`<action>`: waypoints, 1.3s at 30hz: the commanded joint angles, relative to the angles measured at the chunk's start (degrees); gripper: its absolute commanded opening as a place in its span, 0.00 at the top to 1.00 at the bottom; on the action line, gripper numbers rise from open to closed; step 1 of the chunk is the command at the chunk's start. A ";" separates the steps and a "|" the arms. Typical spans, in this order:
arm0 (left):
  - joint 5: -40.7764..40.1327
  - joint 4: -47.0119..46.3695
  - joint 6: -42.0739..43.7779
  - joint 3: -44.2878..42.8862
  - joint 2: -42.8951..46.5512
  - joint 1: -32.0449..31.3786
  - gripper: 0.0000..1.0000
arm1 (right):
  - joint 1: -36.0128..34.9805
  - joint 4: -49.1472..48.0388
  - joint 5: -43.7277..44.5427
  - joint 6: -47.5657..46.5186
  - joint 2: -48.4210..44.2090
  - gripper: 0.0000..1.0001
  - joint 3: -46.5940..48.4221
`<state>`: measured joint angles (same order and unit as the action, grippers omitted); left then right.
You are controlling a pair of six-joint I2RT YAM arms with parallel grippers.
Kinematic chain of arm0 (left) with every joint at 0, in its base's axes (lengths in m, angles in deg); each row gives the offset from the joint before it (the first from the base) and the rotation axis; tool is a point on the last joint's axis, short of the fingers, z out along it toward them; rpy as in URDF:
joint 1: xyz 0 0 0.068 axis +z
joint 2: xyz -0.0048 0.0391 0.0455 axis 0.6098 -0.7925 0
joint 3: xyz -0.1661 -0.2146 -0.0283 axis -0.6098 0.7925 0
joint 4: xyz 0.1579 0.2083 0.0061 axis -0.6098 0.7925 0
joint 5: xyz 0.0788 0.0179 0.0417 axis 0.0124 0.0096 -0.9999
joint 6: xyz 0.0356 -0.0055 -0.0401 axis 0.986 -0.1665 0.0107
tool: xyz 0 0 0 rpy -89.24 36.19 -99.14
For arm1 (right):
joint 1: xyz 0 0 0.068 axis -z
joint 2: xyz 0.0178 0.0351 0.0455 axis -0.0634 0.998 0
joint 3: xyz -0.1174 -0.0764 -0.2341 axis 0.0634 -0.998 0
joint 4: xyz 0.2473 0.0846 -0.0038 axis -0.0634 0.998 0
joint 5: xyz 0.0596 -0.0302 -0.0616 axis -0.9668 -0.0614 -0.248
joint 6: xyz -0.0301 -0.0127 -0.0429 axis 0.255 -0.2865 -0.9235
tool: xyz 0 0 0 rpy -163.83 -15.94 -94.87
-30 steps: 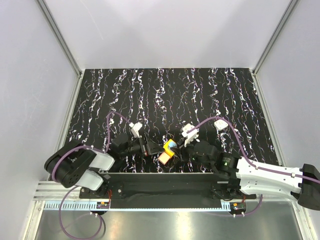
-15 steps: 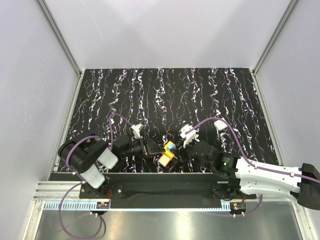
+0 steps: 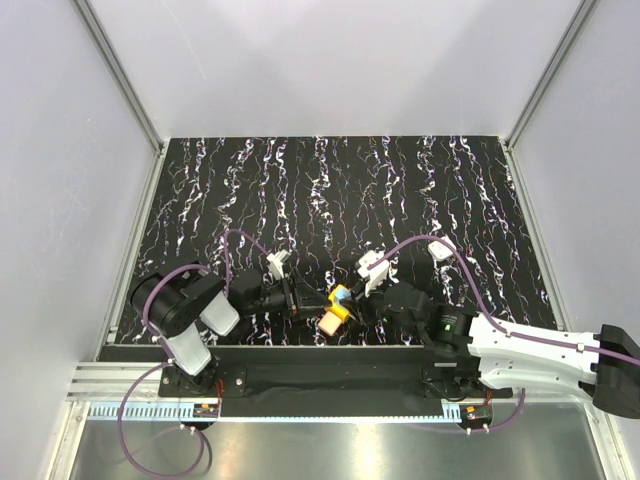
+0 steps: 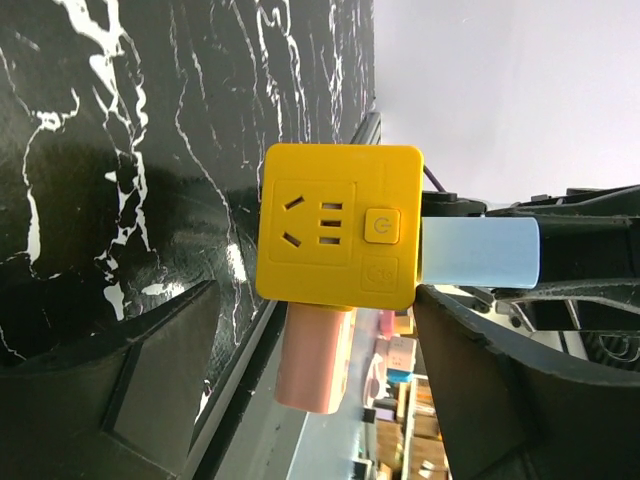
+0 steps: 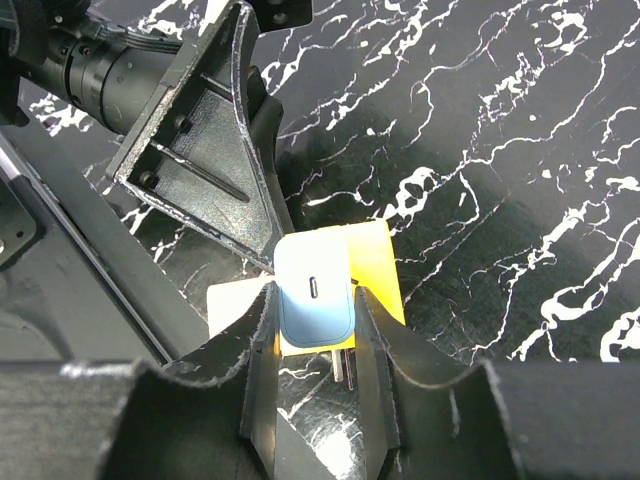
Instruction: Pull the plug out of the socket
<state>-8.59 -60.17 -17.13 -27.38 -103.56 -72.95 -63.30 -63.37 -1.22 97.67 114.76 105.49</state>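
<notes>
The socket [image 3: 343, 310] is a small yellow cube near the table's front edge; in the left wrist view [image 4: 338, 225] its slotted face looks at me. A light-blue plug [image 5: 314, 290] sticks out of one side and a pink plug [image 4: 314, 358] out of another. My right gripper [image 5: 314, 300] is shut on the light-blue plug [image 4: 480, 250], one finger on each flank. Two metal prongs [image 5: 341, 368] show just under that plug. My left gripper [image 4: 315, 292] is open, its fingers astride the socket's lower corners and the pink plug. In the top view the left gripper [image 3: 300, 300] faces the right gripper [image 3: 353, 297] across the socket.
The black marbled table [image 3: 330, 190] runs back to grey walls on three sides. The front metal rail [image 3: 320, 352] lies just in front of the socket. Purple cables [image 3: 232, 240] loop above both wrists.
My left arm has swung to the right and its gripper has crept closer to the socket. The socket and the right gripper have shifted slightly towards the front edge.
</notes>
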 commanded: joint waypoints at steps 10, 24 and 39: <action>-0.16 -22.00 -1.62 -0.39 3.62 -0.92 0.24 | 0.40 -10.13 -1.42 0.29 0.73 1.00 0.53; -0.51 -21.91 -3.29 -0.65 7.05 -1.63 0.36 | 0.40 -10.83 -2.56 0.73 -0.06 1.00 0.62; -5.24 -7.51 3.99 -0.48 8.98 -1.54 0.93 | 0.40 -9.96 -1.42 3.54 1.96 1.00 -0.96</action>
<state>-11.00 -56.83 -17.48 -27.25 -97.81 -73.96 -62.67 -68.55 -1.33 98.04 116.26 104.92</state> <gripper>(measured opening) 0.648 0.360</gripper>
